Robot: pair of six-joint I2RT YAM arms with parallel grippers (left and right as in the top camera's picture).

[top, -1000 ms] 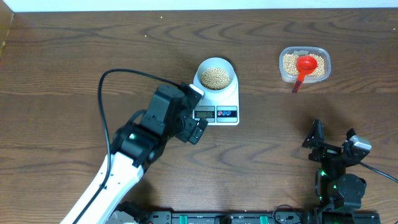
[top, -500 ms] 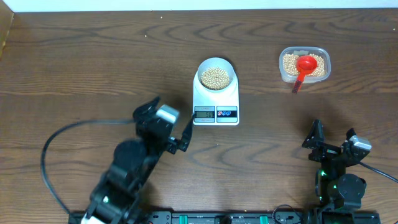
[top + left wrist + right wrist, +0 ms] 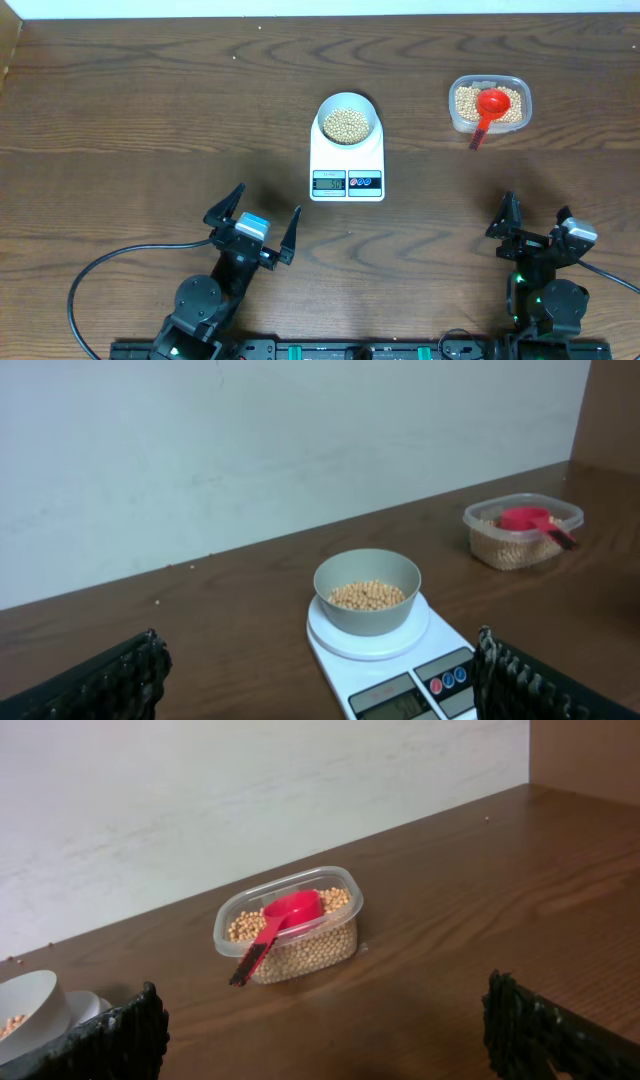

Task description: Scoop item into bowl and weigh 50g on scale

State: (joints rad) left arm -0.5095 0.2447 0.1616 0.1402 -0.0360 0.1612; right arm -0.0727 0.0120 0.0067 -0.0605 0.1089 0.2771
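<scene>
Tan beans sit in the blue-grey bowl on the white scale, mid tabletop. Left pincer and right pincer are both spread and hold nothing. They are best kept clear while the reading settles. Only the overhead view shows the display whole, digits unreadable.

Red scoop rests in clear tub — on wooden table.

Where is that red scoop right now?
From overhead, the red scoop lies in the clear tub of beans at the far right, right of the scale, handle over the near rim.
</scene>
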